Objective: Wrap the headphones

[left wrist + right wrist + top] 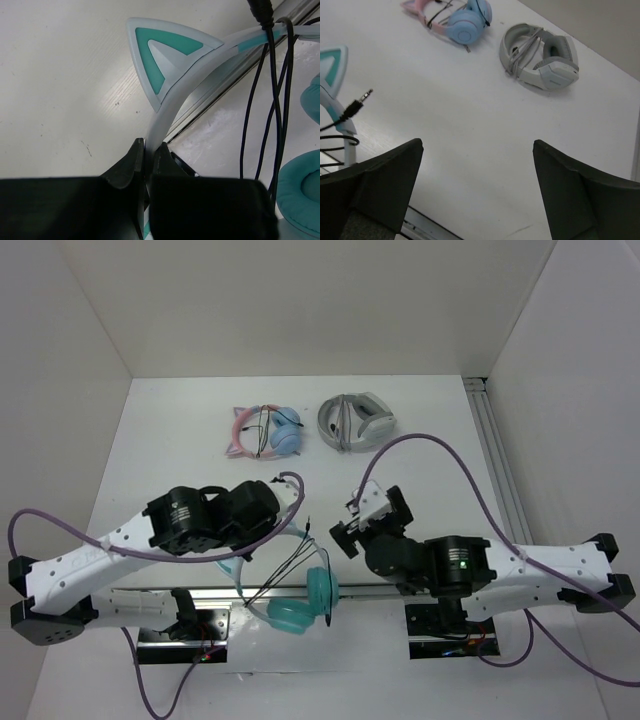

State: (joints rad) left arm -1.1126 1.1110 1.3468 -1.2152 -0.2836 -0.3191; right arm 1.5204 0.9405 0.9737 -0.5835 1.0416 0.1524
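While left end effector [148,150] clamps headphones [172,95] by headband, right end effector [477,147] gapes empty.

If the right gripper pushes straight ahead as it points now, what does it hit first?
Probably the back wall: the open right gripper points nearly level, high over the table. Depth is uncertain.

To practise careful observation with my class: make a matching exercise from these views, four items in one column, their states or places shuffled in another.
1 left gripper
2 right gripper
3 pink-and-blue headphones
4 grey-white headphones

A far side, on the right
B open, empty
C shut on the headband of the teal headphones
D far side, on the left

Pairs: 1-C, 2-B, 3-D, 4-A
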